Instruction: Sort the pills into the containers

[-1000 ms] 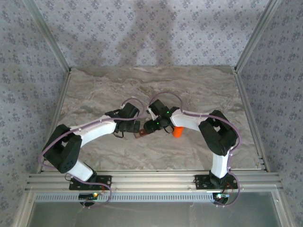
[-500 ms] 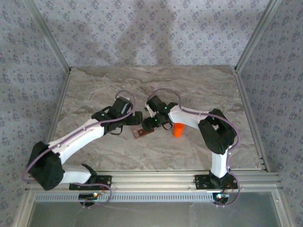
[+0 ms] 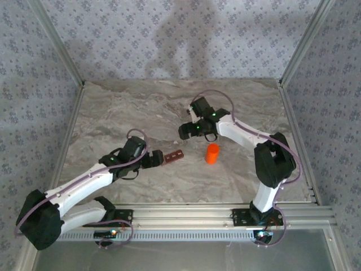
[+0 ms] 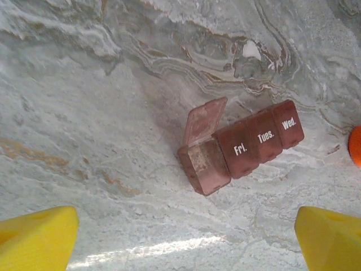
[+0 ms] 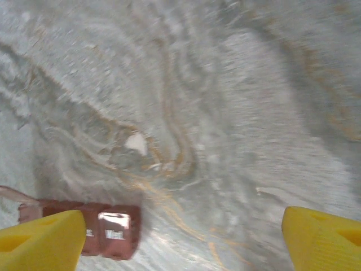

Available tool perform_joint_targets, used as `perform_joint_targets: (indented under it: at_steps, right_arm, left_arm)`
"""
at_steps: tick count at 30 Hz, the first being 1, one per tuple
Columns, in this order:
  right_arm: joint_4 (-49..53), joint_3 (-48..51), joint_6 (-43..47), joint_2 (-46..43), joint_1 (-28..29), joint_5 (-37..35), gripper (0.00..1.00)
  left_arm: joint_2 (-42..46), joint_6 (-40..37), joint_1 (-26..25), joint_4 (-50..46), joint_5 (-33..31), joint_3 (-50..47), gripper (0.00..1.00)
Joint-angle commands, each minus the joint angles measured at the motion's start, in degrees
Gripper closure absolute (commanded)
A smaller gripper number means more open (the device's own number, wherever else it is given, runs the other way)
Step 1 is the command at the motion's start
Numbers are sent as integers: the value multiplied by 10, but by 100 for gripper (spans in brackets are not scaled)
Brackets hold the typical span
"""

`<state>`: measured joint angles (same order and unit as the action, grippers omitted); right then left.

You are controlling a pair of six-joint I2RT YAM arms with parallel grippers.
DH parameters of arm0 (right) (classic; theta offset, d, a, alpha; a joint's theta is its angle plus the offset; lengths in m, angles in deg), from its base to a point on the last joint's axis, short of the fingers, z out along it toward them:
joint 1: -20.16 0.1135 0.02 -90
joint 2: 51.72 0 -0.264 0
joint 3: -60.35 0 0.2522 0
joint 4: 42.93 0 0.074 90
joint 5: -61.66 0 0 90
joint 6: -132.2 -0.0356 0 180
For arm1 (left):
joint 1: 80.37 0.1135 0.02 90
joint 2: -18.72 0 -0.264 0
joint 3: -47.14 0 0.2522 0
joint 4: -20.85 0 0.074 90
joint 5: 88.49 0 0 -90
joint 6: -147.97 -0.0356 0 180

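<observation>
The containers (image 4: 248, 144) are a dark red-brown strip lying on the marble table, also seen in the top view (image 3: 174, 156). The end compartment's lid (image 4: 203, 119) stands open; the others are closed and read Fri., Tues., Wed. My left gripper (image 3: 159, 160) sits just left of the strip, open, its yellow fingertips (image 4: 36, 237) wide apart with nothing between them. My right gripper (image 3: 185, 132) hovers beyond the strip, open and empty, and the strip's Wed. end (image 5: 115, 231) lies by its left fingertip (image 5: 39, 240). The pills are out of view.
An orange bottle (image 3: 212, 153) stands upright on the table (image 3: 169, 107) just right of the strip, with its edge at the right border of the left wrist view (image 4: 356, 145). Metal frame rails (image 3: 169, 214) run along the near edge and sides.
Both arms have drawn away from the strip: the left gripper back toward the near left, the right gripper up and to the far right while opening wider. The strip now lies free.
</observation>
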<state>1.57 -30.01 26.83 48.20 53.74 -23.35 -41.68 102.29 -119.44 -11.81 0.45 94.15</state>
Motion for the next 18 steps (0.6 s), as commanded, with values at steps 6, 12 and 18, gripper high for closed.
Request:
perform_joint_targets:
  at_steps: [6, 12, 18]
  right_arm:
    - [30, 58, -64, -116, -89, -67, 0]
    - [34, 78, -97, -161, -116, -124, 0]
    - [18, 139, -140, -185, -137, -106, 1]
  left_arm:
    - [-72, 35, -32, 108, 27, -10, 2]
    - [-132, 43, -46, 152, 31, -2, 2]
    - [-180, 46, -60, 175, 34, 14, 2]
